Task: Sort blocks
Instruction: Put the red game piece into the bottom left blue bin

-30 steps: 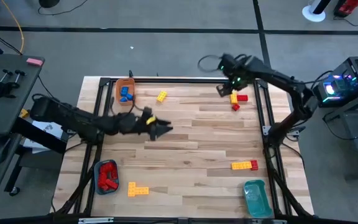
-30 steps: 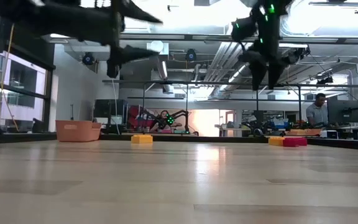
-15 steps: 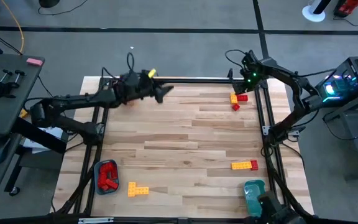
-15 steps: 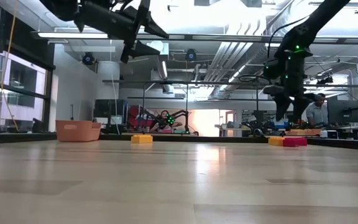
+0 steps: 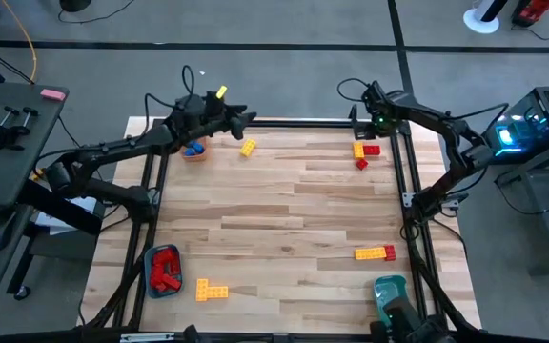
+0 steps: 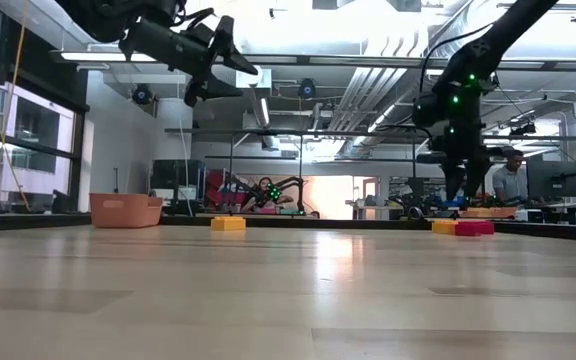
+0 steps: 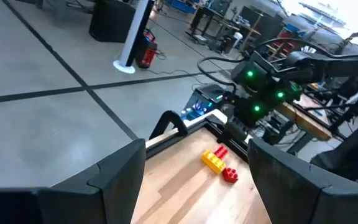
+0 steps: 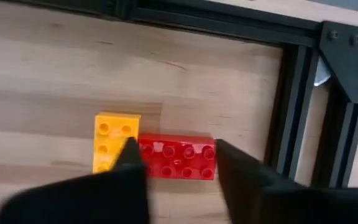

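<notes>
My right gripper is closing, pointing down, just above a red block joined to a yellow block near the table's far right corner; its fingers stand either side of the red block without touching it. A small red block lies beside that pair. My left gripper is open and empty, raised over the far edge beside the orange tray, which holds blue blocks. One yellow block lies flat next to that tray.
A yellow and red row lies near the right edge, above the teal tray. At the near left sit a tray of red blocks and a yellow L-shaped piece. A black frame borders the table. A person is in the room behind.
My left gripper has swung from the table's middle toward the far edge and risen, ending beside the orange tray. My right gripper has moved toward the right edge and come down over the yellow and red blocks. No block has moved.
</notes>
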